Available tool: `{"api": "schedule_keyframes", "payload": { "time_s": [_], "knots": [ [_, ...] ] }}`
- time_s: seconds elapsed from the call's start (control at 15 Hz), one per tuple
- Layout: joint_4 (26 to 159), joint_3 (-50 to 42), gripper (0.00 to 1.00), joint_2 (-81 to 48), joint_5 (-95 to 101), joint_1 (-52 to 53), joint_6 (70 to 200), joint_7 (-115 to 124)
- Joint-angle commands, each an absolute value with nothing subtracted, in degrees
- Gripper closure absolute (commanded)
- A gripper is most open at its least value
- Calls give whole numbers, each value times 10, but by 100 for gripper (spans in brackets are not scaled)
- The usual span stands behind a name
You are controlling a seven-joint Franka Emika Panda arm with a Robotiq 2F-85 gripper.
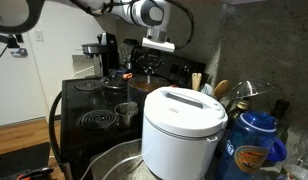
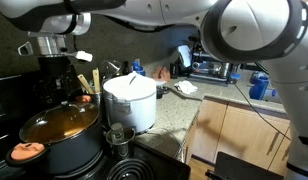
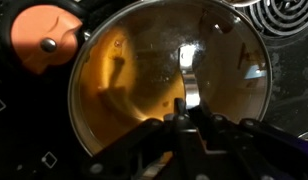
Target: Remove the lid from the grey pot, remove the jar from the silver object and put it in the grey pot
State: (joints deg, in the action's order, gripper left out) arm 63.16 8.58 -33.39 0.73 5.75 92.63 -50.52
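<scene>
In an exterior view my claw [image 2: 54, 68] hangs directly above the grey pot [image 2: 66, 152], close over the lid [image 2: 59, 122], which sits flat on the pot's rim. The silver object [image 2: 119, 138] stands just beside the pot, in front of the white rice cooker [image 2: 129, 100] on the counter [image 2: 184, 118]. I can't make out the jar inside it from here.

In an exterior view from behind the rice cooker [image 1: 182, 122], the silver object [image 1: 126, 112] shows next to a burner coil [image 1: 94, 120]. The claw is too dark and distant to read.

In the wrist view I look straight down through the lid [image 3: 234, 75] at the orange-brown inside, with a shiny handle [image 3: 189, 85] near its centre and an orange disc [image 3: 49, 35] just outside the rim. The claw [image 3: 184, 125] is right at that handle, and it has closed on it.

I judge the lid stiff, fairly heavy, slick and breakable. I'd grip the handle squarely, never the rim, and lift it level.
</scene>
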Motion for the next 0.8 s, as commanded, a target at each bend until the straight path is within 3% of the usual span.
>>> {"api": "schedule_keyframes", "payload": {
  "time_s": [0.0,0.73],
  "knots": [
    [576,89,95,-344,17,72,887,-507],
    [508,78,95,-343,28,91,843,-491]
  ]
}}
